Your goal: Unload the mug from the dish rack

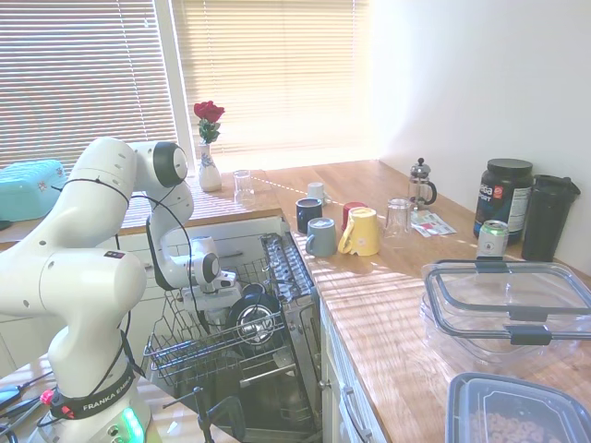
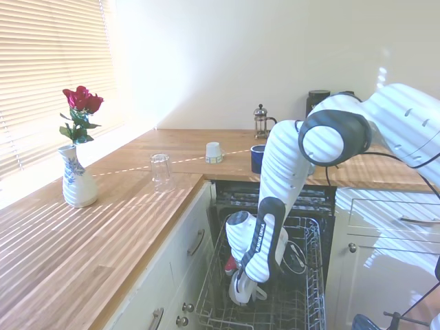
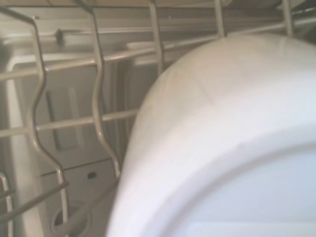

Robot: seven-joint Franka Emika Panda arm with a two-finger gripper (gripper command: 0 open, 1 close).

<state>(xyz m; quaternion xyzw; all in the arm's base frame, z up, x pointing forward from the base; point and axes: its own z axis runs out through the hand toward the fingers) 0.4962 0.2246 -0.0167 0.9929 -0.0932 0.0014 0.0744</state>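
White ceramic showing low in the dish rack (image 1: 175,355) in the first exterior view: the mug (image 1: 205,312), sitting directly under the gripper (image 1: 205,297); finger state impossible to tell. In the second exterior view, mug (image 2: 242,289) peeking out beneath the wrist, gripper (image 2: 246,278) reaching straight down onto it among the tines. Filling the wrist view, mug (image 3: 222,138) lying immediately below, rack wires behind.

Mug (image 3: 232,138) seemingly edge-cropped, blurry
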